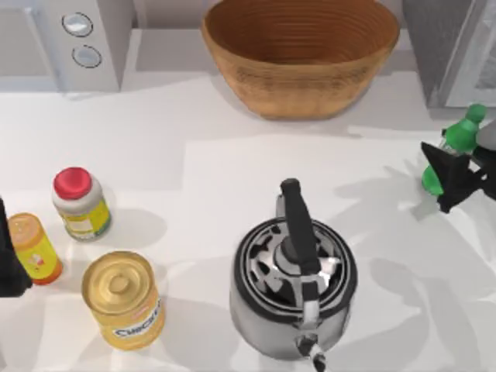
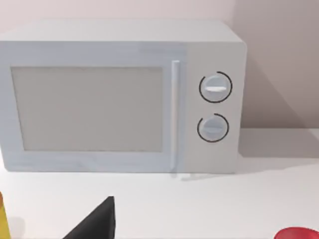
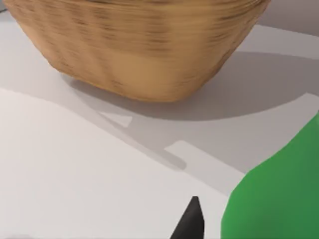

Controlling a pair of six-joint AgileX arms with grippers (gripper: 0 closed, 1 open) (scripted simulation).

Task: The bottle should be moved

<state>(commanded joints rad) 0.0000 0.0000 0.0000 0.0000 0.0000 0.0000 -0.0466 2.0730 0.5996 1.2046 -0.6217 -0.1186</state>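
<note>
1 bottle [image 1: 457, 139] at right pincer [image 1: 457, 180]; 1 kettle [image 1: 293, 291].

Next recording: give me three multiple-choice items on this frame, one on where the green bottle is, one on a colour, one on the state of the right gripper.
1. Where is the bottle on the table?
A. at the right edge, by the right gripper
B. inside the basket
C. beside the yellow can

2. What colour is the cap of the white jar?
A. green
B. red
C. black

3. How does the right gripper stand to the bottle?
A. parked far from it, at the table's left edge
B. right at the bottle, fingers around its body
C. holding the kettle's handle

Answers: 1 A, the top view shows the bottle at the right edge, well clear of the basket and the yellow can. 2 B, the cap is red. 3 B, the dark fingers overlap the green body, and the kettle stands untouched.
</note>
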